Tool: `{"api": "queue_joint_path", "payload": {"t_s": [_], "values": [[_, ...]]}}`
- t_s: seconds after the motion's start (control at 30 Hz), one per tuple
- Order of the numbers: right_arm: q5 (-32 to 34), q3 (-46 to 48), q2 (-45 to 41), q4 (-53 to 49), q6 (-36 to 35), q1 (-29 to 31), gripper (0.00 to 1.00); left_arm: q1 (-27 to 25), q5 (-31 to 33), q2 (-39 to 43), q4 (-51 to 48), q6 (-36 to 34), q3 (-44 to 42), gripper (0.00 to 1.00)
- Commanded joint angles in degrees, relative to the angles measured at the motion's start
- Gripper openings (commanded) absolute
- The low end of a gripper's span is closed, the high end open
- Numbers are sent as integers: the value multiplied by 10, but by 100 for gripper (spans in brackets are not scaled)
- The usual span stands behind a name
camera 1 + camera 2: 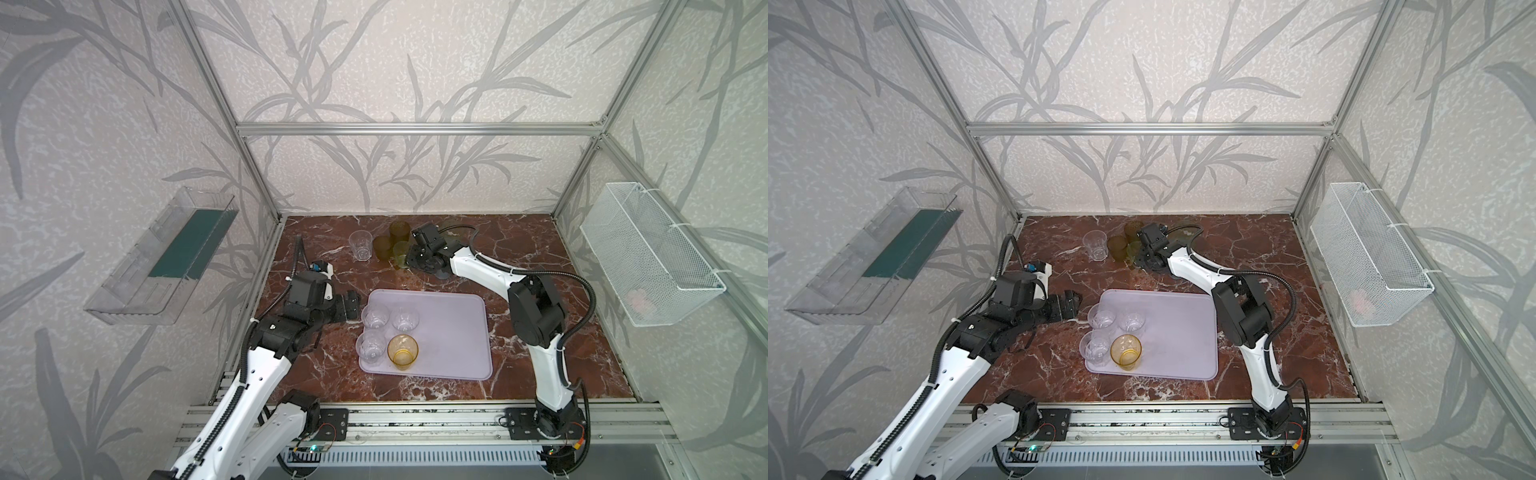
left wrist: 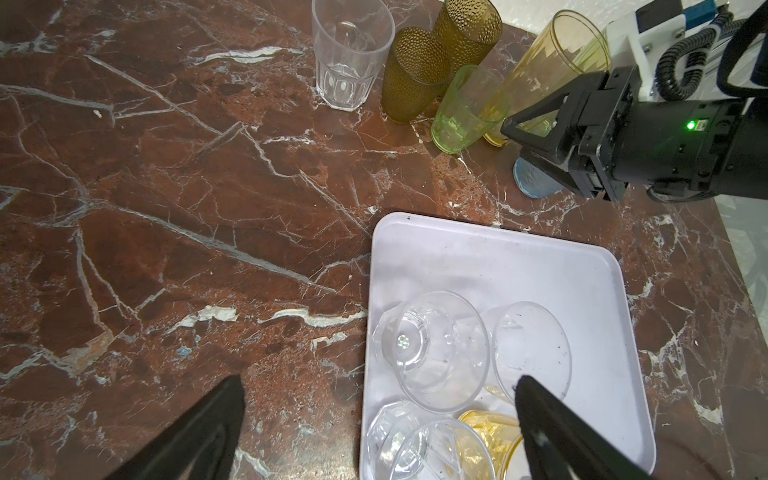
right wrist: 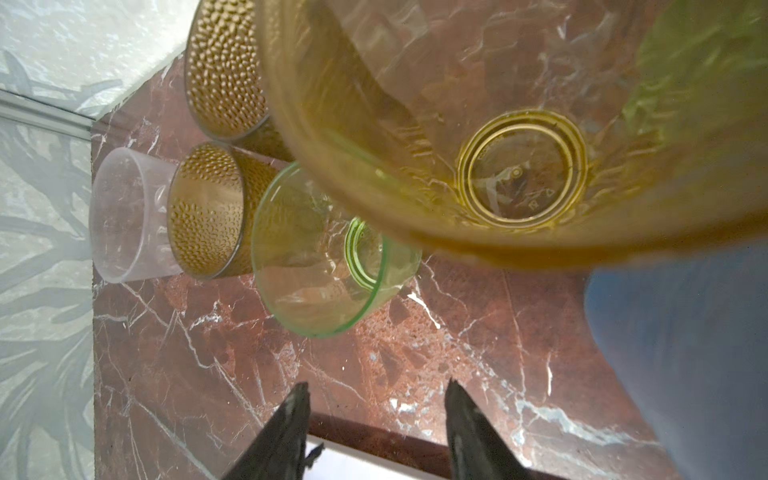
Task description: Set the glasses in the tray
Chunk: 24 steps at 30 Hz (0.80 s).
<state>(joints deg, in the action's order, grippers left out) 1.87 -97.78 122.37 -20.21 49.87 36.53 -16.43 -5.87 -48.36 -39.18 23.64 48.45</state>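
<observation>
Left gripper (image 1: 354, 306) gaped wide, empty, beside tray (image 1: 449, 332) holding four glasses (image 1: 402, 351); right gripper (image 3: 378, 384), jaws half apart, gripped nothing among far tumblers (image 1: 381, 246).

Four upright glasses (image 1: 375, 318) in lavender tray (image 1: 453, 332), others (image 1: 360, 245) behind

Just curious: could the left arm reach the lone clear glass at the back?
Probably yes: the clear glass stands left of the coloured ones, with bare table between it and the open left gripper.
</observation>
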Motion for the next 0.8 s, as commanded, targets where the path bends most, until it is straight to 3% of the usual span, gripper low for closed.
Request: {"api": "queue_joint_path", "payload": {"t_s": [0.0,0.77], "values": [[-9,-17,10,25,1,-5,47,3,-10,-1,11,3,-11,99],[-29,-55,59,55,7,-7,45,3,-17,5,9,-1,-20,99]]}}
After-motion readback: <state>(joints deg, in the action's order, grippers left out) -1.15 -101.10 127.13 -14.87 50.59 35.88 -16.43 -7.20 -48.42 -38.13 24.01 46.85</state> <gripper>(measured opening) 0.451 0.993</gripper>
